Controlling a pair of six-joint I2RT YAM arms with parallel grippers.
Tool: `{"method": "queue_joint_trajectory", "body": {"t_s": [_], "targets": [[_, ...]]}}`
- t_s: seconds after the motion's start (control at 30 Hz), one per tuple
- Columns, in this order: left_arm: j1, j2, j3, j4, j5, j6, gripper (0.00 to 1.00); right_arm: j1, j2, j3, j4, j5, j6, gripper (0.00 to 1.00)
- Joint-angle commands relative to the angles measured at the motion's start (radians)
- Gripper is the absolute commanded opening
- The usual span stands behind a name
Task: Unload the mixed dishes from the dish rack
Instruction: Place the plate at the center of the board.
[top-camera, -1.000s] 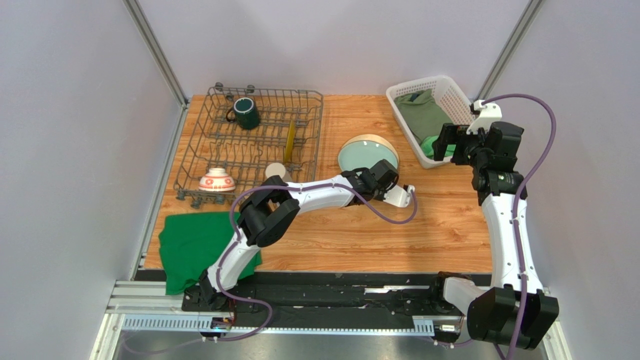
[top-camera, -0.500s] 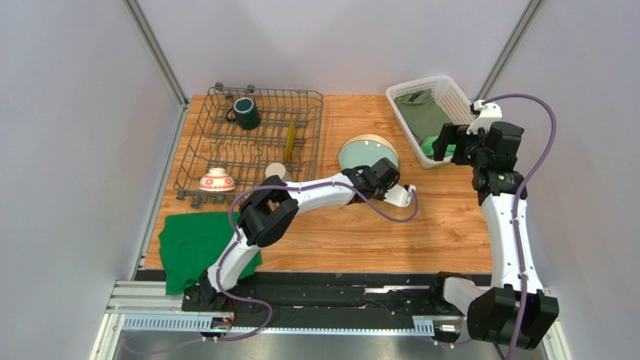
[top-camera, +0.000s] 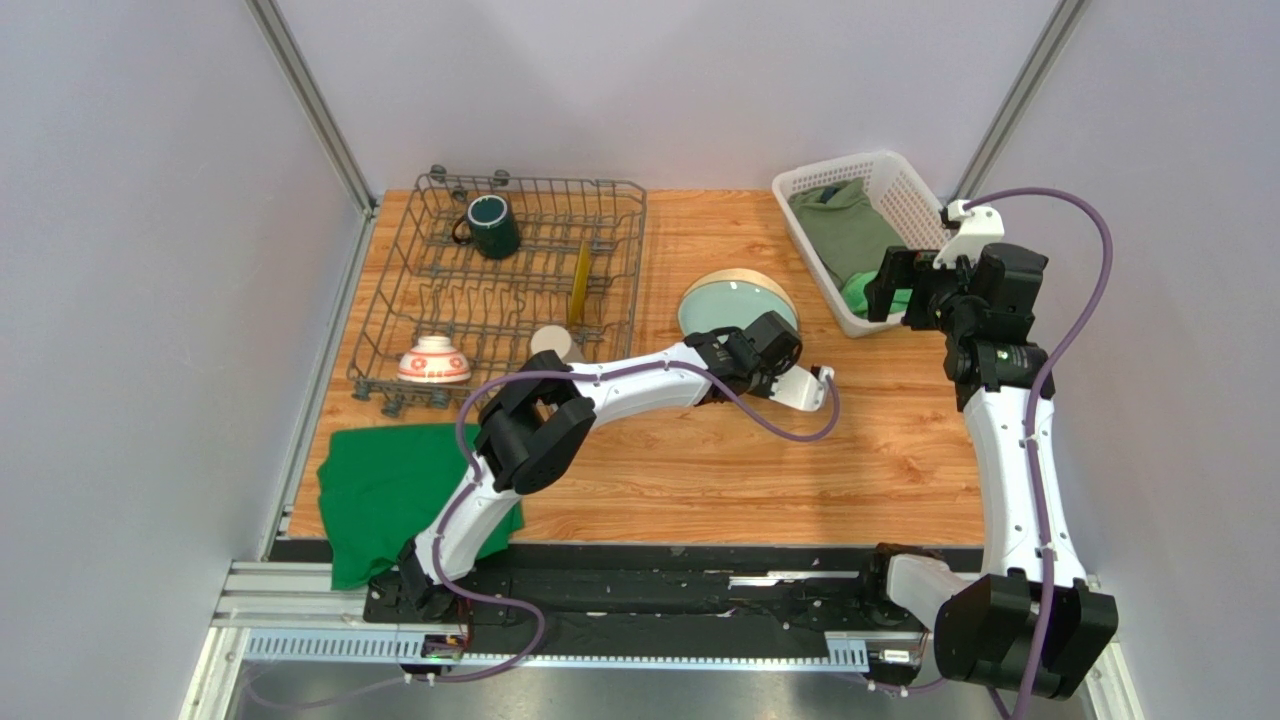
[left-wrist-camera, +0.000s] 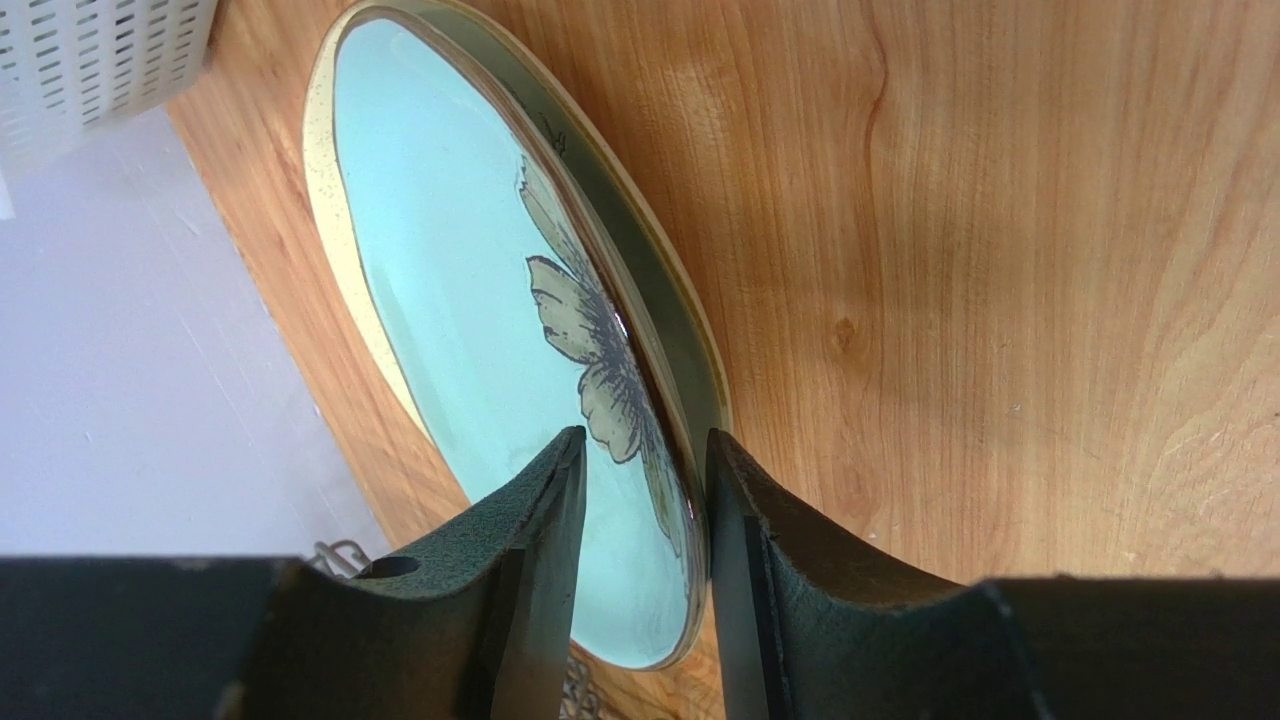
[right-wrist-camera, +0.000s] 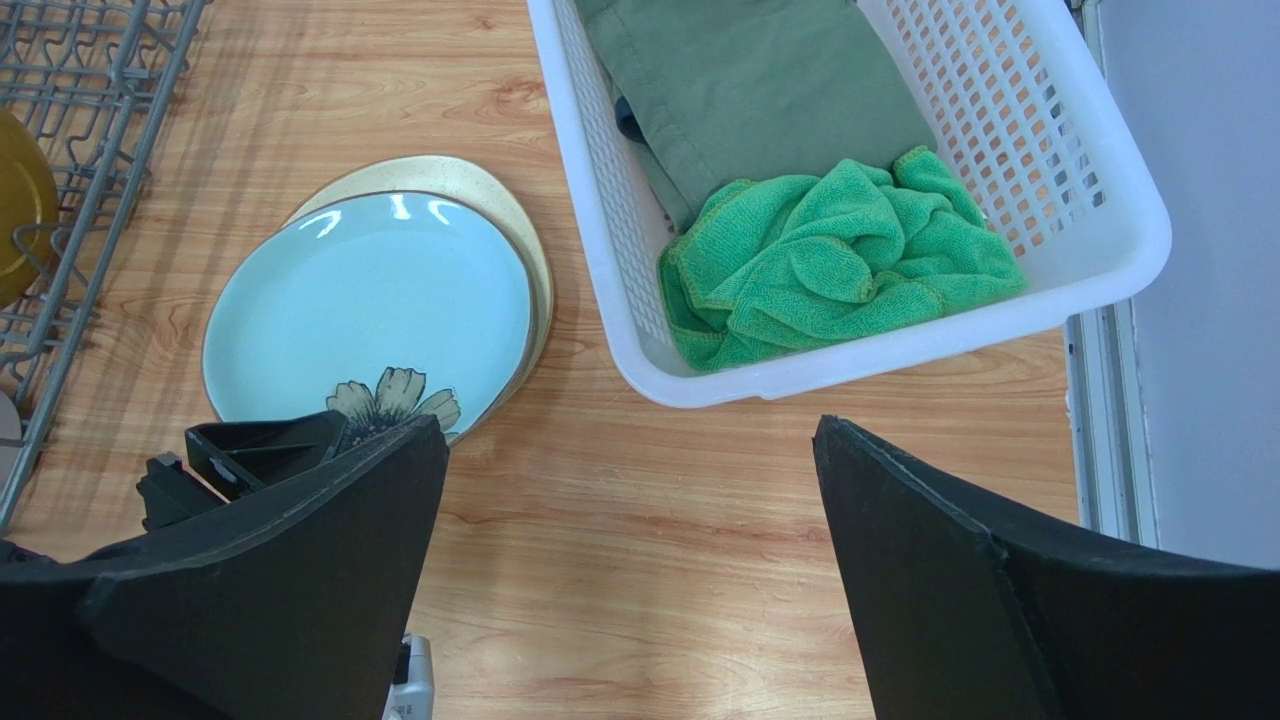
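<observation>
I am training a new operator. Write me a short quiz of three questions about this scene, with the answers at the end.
1. True or false: the dark green mug stands inside the dish rack.
2. Choose one. What does the left pincer clasp by its rim? A) the yellow plate B) the pale teal plate C) a green cloth
3. Fill the gap: the right pincer is ____ and holds nothing.

Key: 1 true; 2 B; 3 open.
</observation>
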Motion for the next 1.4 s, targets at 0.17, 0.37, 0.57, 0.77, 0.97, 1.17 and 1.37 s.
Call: {"method": "queue_joint_trajectory", "body": {"t_s": [0.17,0.37,0.57,0.77,0.97,1.17,1.37], "targets": [[0.009,-0.012,0.082,-0.015,0.023,0.008,0.43,-0.008,-0.004,0.013,0.017,-0.010,-0.002,0.99],[0.016,-0.003,0.102,-0.047,0.051,0.005,0.43,-0.009,-0.006,0.013,0.017,-0.008,-0.002,0.99],[0.019,0.002,0.102,-0.055,0.060,0.008,0.43,-0.009,-0.002,0.013,0.017,-0.010,-0.002,0.99],[0.019,0.012,0.099,-0.059,0.065,0.009,0.43,-0.011,-0.001,0.013,0.017,-0.010,-0.002,0.99],[0.019,0.019,0.096,-0.066,0.072,0.009,0.43,-0.011,-0.002,0.013,0.017,-0.008,-0.002,0.99],[0.019,0.023,0.098,-0.087,0.086,0.014,0.43,-0.011,-0.002,0.013,0.017,-0.008,-0.002,0.99],[0.019,0.028,0.105,-0.112,0.099,0.019,0.43,-0.011,-0.002,0.013,0.016,-0.008,-0.002,0.99]]}}
